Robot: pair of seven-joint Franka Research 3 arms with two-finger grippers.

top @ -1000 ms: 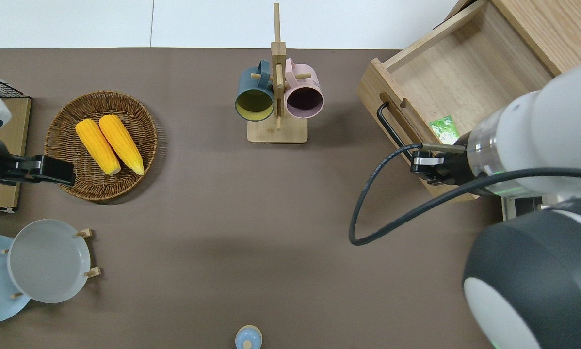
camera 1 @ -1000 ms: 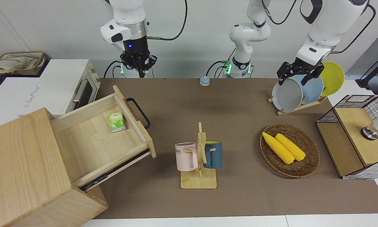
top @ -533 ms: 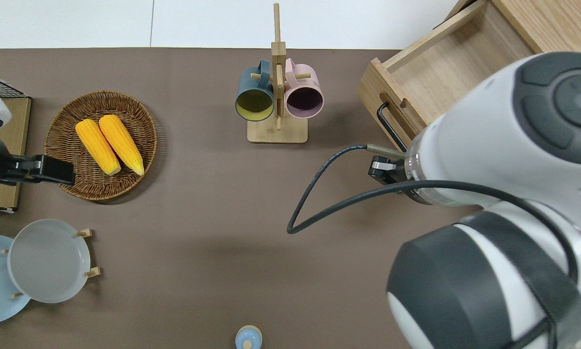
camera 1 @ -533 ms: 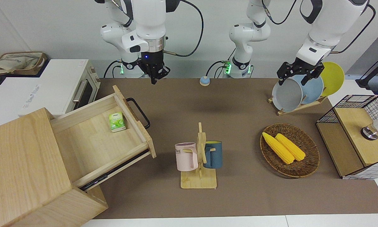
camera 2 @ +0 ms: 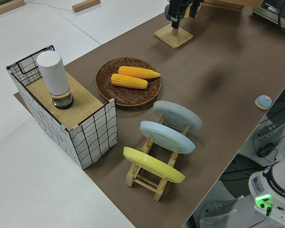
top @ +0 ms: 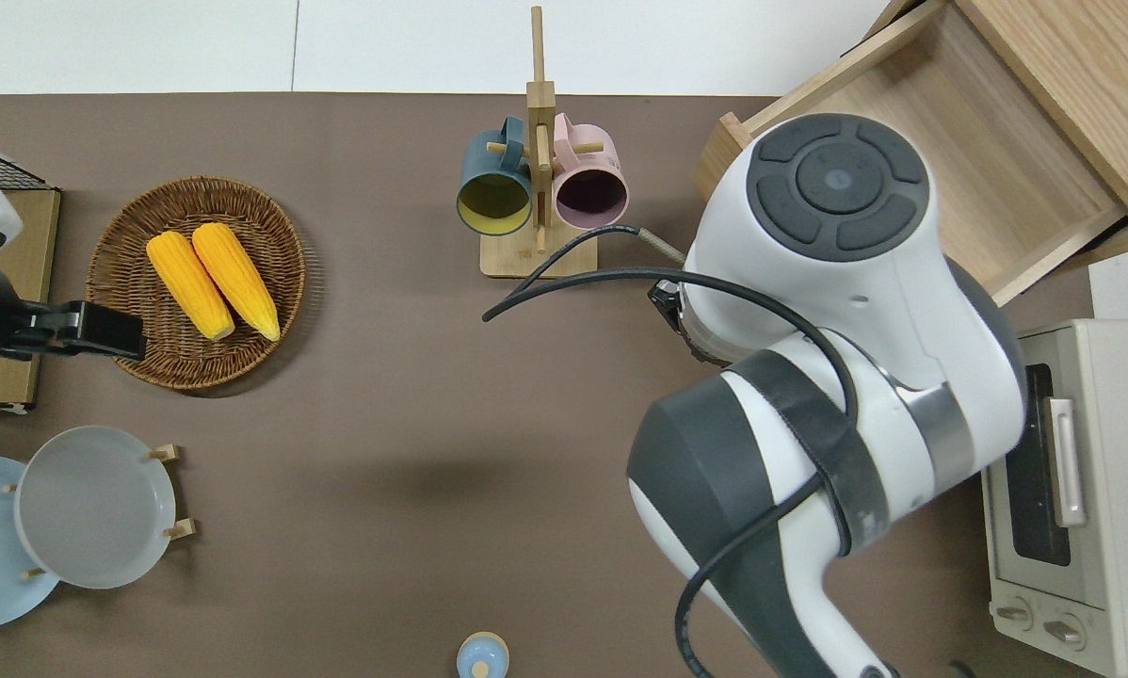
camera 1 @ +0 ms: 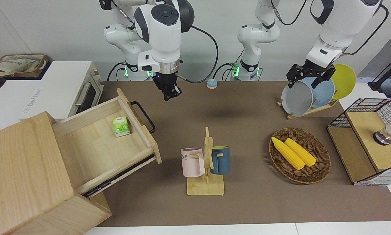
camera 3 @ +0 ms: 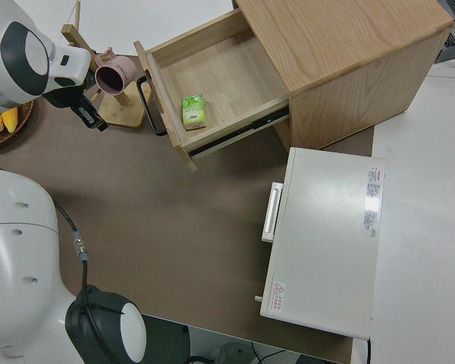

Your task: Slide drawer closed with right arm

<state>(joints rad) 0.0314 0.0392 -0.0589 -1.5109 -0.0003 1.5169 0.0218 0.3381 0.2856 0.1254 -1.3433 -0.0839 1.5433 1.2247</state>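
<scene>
The wide pale wooden drawer (camera 1: pixel 109 143) with its black loop handle (camera 1: pixel 143 117) is standing fully open at the frame's left. The right arm's black tool (camera 1: pixel 169 93) is hanging above the brown surface (camera 1: pixel 247 130) beside the handle, apparently lining up a push; whether it is clenched I cannot tell. The left arm is parked.

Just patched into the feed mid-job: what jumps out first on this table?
The drawer gapes wide open from the wooden cabinet at the right arm's end of the table, a small green box inside it. The right gripper hangs over bare mat beside the drawer's black loop handle, not touching it. The left arm is parked.
</scene>
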